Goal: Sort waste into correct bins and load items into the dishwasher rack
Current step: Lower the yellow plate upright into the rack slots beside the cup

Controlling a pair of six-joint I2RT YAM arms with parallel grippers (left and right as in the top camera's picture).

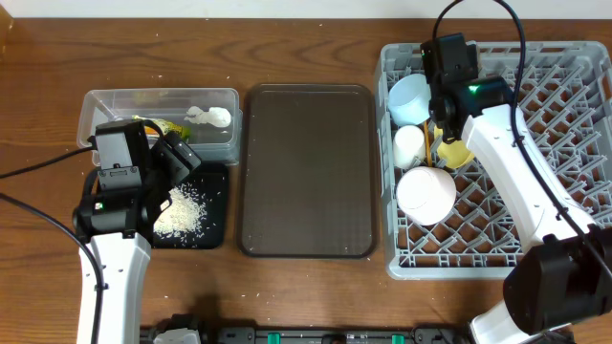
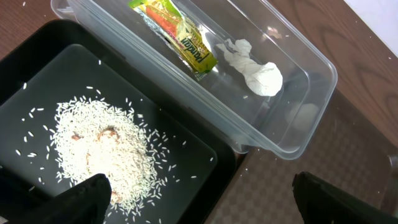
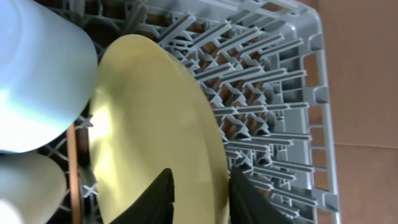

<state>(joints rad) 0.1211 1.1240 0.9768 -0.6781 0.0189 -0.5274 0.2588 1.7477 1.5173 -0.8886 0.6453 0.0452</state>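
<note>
Left of the brown tray, at its near end, lay the black tray with a heap of white rice on it and stray grains scattered round the heap. The left gripper hung over the far edge of the black tray, its fingers spread wide with nothing between them.

Right of the brown tray stood the grey rack. All the dishes sat in the column of the rack nearest the brown tray. The pink-white bowl was nearest, lying mouth down. Just beyond it stood the small white cup, and the yellow plate stood on edge among the pegs on the side of the cup away from the brown tray.

The right gripper was at the plate, one finger on each side of its rim and slightly parted. Whether the fingers pinched the rim or only straddled it could not be told. The light blue bowl lay in the far corner of the rack, touching the plate.

Left of the brown tray at its far end sat the clear tub, just behind the black tray. It held the snack wrapper and the crumpled tissue, the tissue nearer the brown tray.
</note>
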